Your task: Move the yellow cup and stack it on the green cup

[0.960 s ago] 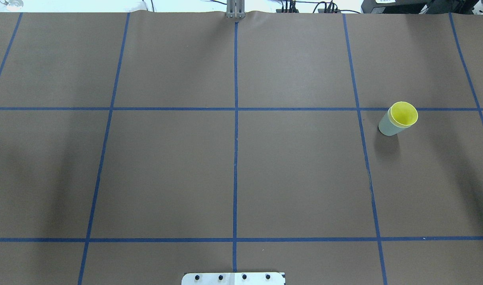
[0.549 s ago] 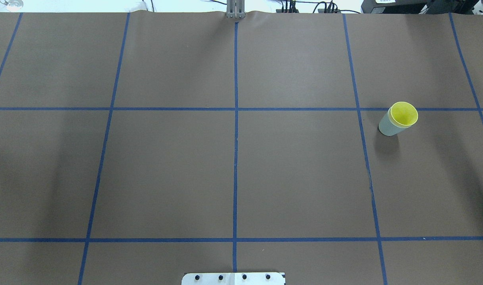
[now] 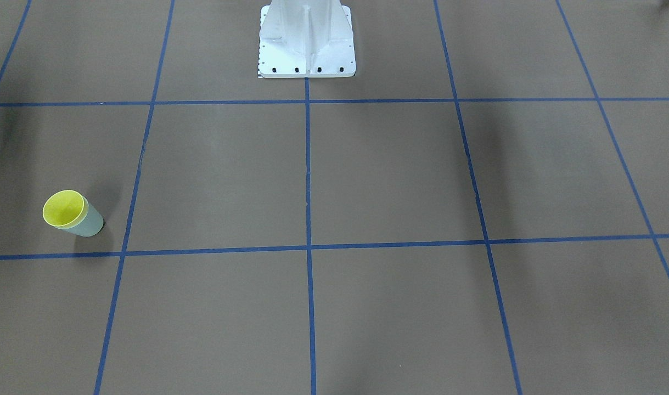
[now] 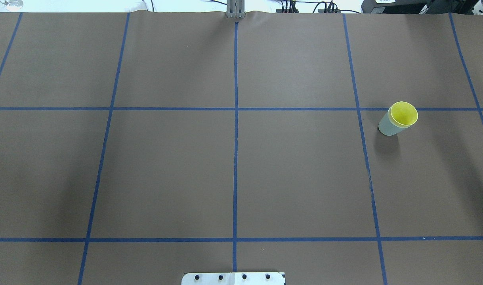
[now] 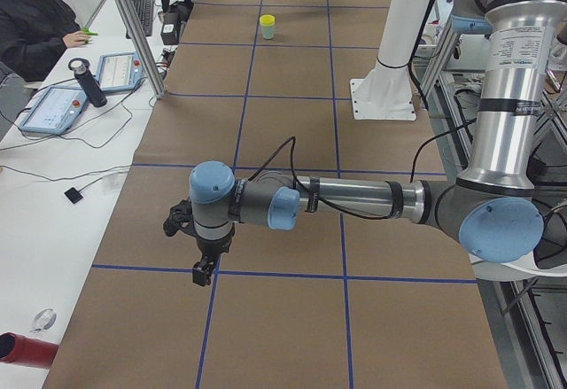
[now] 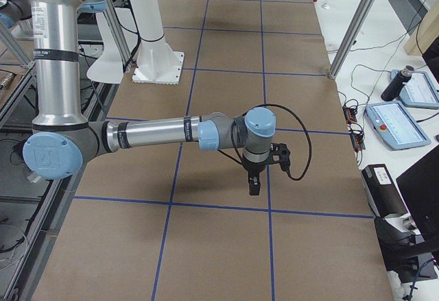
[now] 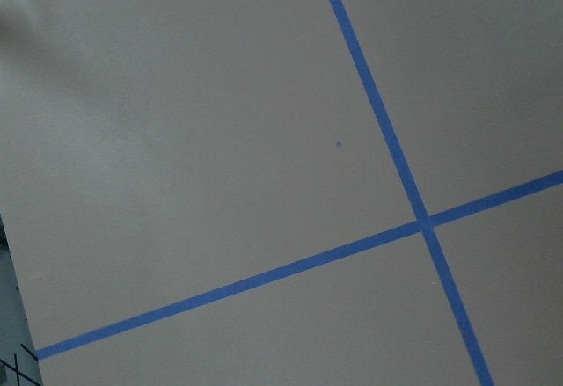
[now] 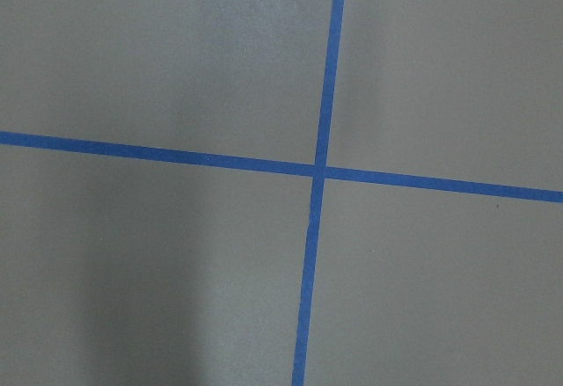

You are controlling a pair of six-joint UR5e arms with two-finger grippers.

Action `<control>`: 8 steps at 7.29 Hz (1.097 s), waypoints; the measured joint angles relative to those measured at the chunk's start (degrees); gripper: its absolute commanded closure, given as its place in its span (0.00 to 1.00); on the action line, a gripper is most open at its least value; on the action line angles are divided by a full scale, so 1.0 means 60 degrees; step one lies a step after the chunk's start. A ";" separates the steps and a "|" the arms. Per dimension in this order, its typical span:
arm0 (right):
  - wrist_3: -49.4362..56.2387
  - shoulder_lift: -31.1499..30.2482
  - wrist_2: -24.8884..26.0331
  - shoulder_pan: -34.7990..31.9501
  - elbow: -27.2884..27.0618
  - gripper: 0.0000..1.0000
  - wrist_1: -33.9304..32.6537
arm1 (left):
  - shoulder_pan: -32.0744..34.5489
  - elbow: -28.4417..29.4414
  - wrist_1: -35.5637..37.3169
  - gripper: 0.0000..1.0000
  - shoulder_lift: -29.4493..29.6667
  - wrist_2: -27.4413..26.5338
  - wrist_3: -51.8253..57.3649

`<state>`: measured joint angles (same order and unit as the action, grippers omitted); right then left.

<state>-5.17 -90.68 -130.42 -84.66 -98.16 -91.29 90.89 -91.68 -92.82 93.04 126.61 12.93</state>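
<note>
Yellow cup found nested in green cup, on the table's right side, unmoved over the last second. Stacking judged done. Left gripper and right gripper are parked well apart from the cups; whether clenched or released cannot be told.

Bright yellow cup, pale green cup; brown table, blue tape grid; white robot base.

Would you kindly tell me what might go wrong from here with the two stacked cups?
1. The small bright yellow plastic tumbler shows a band of rim above the pale mint-green plastic tumbler, so it may not be fully seated and might lift out easily.
2. The pair tapers to a narrow base and stands free, so a bump might topple it.
</note>
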 measured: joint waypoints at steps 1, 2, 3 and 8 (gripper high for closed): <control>-0.0002 -0.0016 -0.0217 -0.0043 0.0005 0.00 -0.0122 | -0.0009 -0.0472 0.0578 0.00 -0.0328 0.0124 -0.0006; -0.0002 -0.0040 -0.0323 -0.0060 0.0013 0.00 -0.0196 | -0.0013 -0.0709 0.0816 0.00 -0.0640 0.0501 -0.0021; -0.0005 -0.0075 -0.0394 -0.0063 0.0025 0.00 -0.0235 | -0.0013 -0.0853 0.0884 0.00 -0.0932 0.0985 -0.0050; 0.0001 -0.0305 -0.0955 -0.0278 0.0042 0.00 -0.0268 | -0.0016 -0.1032 0.0964 0.00 -0.1291 0.1327 -0.0086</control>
<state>-5.17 -92.51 -136.15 -86.34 -97.91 -92.90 90.79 -97.87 -87.03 85.30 134.57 12.41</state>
